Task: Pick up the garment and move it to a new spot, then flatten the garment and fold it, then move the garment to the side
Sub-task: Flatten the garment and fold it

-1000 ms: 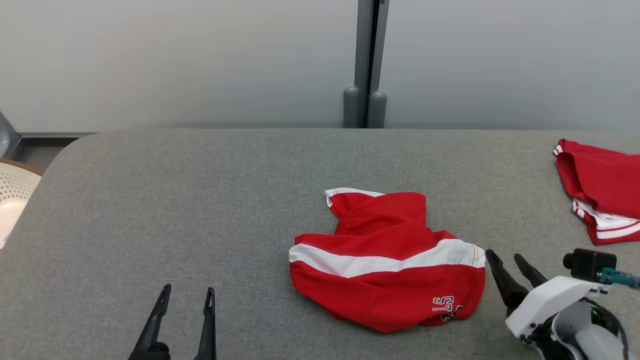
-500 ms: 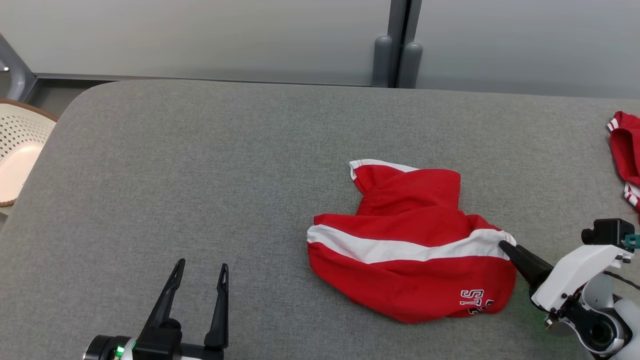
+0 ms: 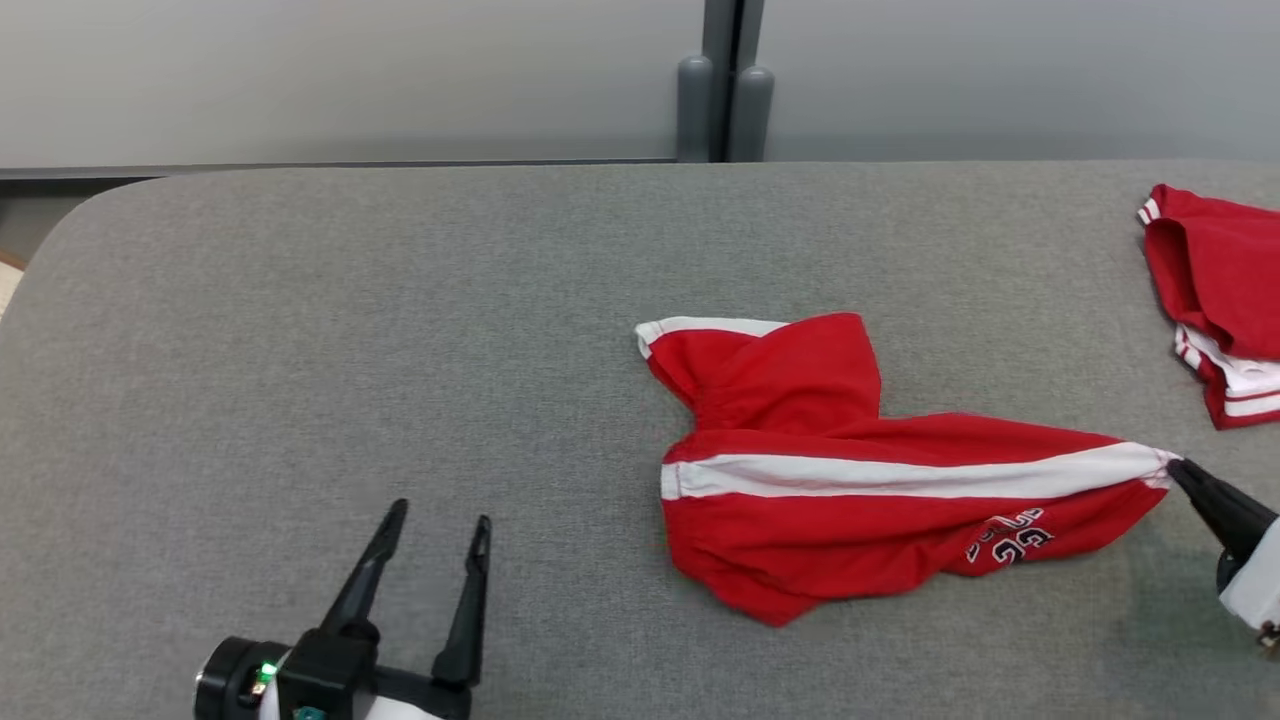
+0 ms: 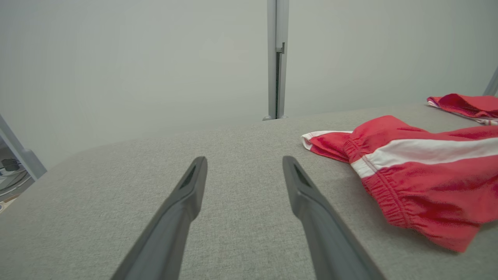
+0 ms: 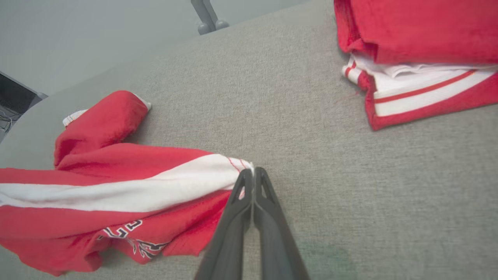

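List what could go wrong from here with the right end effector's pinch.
1. Right end effector pinches only the garment's corner tip, so it may slip under tension.
2. Pulling right could drag it into the folded pile.
3. Left end effector is open and apart from it, so the far end may bunch.

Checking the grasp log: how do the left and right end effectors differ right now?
The left end effector is open, fingers spread; the right end effector is shut. The left holds nothing over the grey table; the right pinches the white-striped corner of the red garment. Both have long dark fingers.
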Motion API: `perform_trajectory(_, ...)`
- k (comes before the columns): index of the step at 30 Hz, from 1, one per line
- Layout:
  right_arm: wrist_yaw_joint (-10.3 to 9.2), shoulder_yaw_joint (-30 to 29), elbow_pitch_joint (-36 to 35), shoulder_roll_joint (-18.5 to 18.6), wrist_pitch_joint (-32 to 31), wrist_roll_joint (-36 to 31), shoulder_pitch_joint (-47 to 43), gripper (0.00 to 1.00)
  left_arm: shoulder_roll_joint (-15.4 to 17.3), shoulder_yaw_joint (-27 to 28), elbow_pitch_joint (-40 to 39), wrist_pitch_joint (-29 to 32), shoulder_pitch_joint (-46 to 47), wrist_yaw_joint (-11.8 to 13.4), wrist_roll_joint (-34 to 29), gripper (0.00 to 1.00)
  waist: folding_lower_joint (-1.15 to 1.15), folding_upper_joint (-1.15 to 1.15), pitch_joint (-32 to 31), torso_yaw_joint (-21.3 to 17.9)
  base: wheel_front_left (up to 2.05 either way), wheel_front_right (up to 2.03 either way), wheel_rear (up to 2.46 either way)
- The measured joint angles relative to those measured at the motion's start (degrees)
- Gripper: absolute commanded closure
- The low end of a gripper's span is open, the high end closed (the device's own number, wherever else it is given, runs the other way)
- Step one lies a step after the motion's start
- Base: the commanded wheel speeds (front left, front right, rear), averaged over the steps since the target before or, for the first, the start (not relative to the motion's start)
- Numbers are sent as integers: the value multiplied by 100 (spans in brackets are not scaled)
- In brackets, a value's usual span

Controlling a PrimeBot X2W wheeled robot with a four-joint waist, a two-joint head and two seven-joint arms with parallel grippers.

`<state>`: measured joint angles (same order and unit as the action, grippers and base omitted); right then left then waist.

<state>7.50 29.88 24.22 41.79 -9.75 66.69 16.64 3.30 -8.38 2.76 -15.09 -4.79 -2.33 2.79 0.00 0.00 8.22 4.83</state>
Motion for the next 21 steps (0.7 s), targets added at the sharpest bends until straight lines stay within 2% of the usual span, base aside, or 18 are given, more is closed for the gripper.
perform_trajectory(2, 0, -75, -78, 158, 33, -80, -25, 100, 27, -196, 145, -1, 87, -283, 120, 0, 0, 0, 21, -124, 0, 0, 0)
perform_trajectory(4, 0, -132, -121, 252, 67, -146, -42, 100, 55, -497, 426, 0, 185, -445, 370, 0, 0, 0, 40, -238, 0, 0, 0)
perform_trajectory(6, 0, -153, -145, 285, 68, -223, -59, 100, 52, -808, 777, 1, 348, -498, 1035, 0, 0, 0, 58, -334, 0, 0, 0)
perform_trajectory(7, 0, -156, -160, 283, 67, -253, -64, 100, 108, -1170, 903, 73, 492, -493, 1530, 0, 0, 0, 65, -377, 0, 0, 0)
perform_trajectory(8, 0, -156, -160, 283, 67, -253, -64, 100, 108, -1170, 903, 73, 492, -493, 1530, 0, 0, 0, 65, -377, 0, 0, 0)
perform_trajectory(11, 0, -164, -175, 221, 67, -327, -68, 100, 341, -2353, 857, 662, 1066, -510, 3239, 0, 0, 0, 92, -467, 0, 0, 0)
perform_trajectory(12, 0, -169, -159, 157, 65, -370, -74, 100, 602, -2770, 739, 1096, 1413, -509, 4379, 0, 0, 0, 107, -486, 0, 0, 0)
perform_trajectory(14, 0, -164, -162, 84, 34, -398, -59, 100, 876, -2999, 711, 1334, 1677, -510, 5105, 0, 0, 0, 120, -506, 0, 0, 0)
perform_trajectory(17, 0, -165, -151, 47, -21, -472, -4, 100, 1162, -3239, 832, 1490, 2031, -510, 5681, 0, 0, 0, 142, -556, 0, 0, 0)
perform_trajectory(21, 0, -190, -151, 26, -43, -545, 53, 100, 1322, -3609, 956, 1683, 2292, -510, 6208, 0, 0, 0, 176, -578, 0, 0, 0)
